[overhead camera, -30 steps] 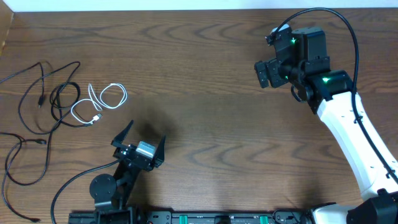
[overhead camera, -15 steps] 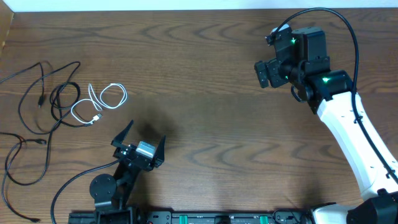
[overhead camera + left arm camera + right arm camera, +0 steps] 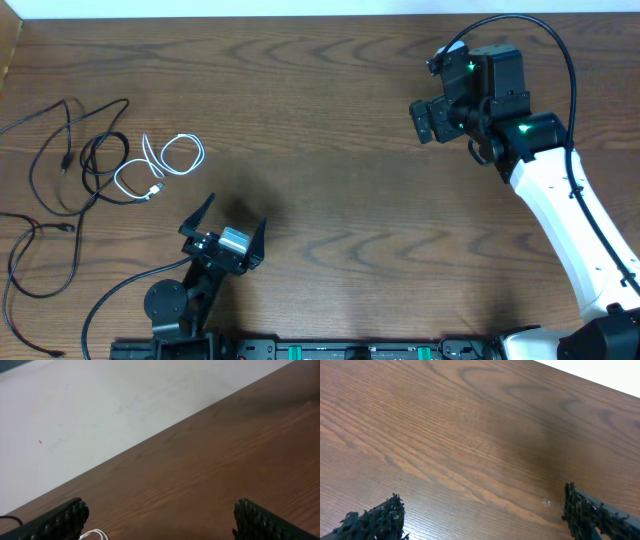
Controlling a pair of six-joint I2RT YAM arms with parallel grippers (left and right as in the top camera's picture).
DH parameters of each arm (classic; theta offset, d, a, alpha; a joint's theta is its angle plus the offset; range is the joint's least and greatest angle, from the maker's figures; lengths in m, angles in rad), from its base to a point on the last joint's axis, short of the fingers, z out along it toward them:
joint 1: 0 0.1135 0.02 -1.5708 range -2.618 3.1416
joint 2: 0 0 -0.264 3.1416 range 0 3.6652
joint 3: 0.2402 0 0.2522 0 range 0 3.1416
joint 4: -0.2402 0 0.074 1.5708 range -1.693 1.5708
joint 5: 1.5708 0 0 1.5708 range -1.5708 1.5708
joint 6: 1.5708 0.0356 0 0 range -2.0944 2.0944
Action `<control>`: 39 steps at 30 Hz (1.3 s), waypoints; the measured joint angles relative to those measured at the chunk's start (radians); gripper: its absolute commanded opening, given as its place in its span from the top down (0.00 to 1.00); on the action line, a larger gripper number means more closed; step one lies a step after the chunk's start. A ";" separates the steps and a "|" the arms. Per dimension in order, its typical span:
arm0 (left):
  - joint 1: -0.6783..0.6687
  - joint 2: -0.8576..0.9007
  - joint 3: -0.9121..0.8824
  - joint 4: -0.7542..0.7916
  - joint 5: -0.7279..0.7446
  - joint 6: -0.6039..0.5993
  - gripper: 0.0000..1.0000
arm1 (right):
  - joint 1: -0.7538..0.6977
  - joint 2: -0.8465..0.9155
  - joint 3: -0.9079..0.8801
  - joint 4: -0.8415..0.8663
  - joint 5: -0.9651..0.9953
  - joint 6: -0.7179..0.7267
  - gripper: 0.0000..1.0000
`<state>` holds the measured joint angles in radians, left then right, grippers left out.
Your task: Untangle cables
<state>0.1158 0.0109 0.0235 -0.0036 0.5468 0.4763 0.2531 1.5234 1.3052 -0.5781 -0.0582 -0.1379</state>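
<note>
Scanning left to right. Black cables (image 3: 95,160) sit at the far left of the surface (image 3: 330,200). The upper bunch is looped over itself several times, with a small plug lying inside the loops. Lower black cable (image 3: 14,262) runs below it: one loop, plug end pointing right, tail going off toward the near edge. Can't tell if the two touch.

White cable (image 3: 147,150) lies just right of the upper bunch, coiled in two loops, plug on the near side. Its left loop meets the rightmost black loop and looks to overlap it.

Left gripper (image 3: 233,214) is near the white cable, to its right and nearer the base, not touching it, aimed away from the base. Its fingers (image 3: 62,521) stand wide apart with only bare wood between them. Left wrist view catches a sliver of the white cable by the left finger at the bottom of frame, plus a bit of black cord at the left border.

Right gripper (image 3: 482,507) is far right, toward the back edge, well apart from all the cables, on the white right arm (image 3: 560,220). Its fingers (image 3: 375,521) are also spread wide and hold nothing. Right wrist view shows only wood grain between them.
</note>
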 measured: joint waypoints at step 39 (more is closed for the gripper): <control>0.000 0.000 0.001 -0.002 -0.003 0.000 0.06 | -0.061 -0.927 -1.169 0.881 0.002 0.084 0.01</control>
<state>0.1158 0.0109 0.0242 -0.0055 0.5434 0.4759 0.1921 0.5961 0.1360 0.3027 -0.0559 -0.0540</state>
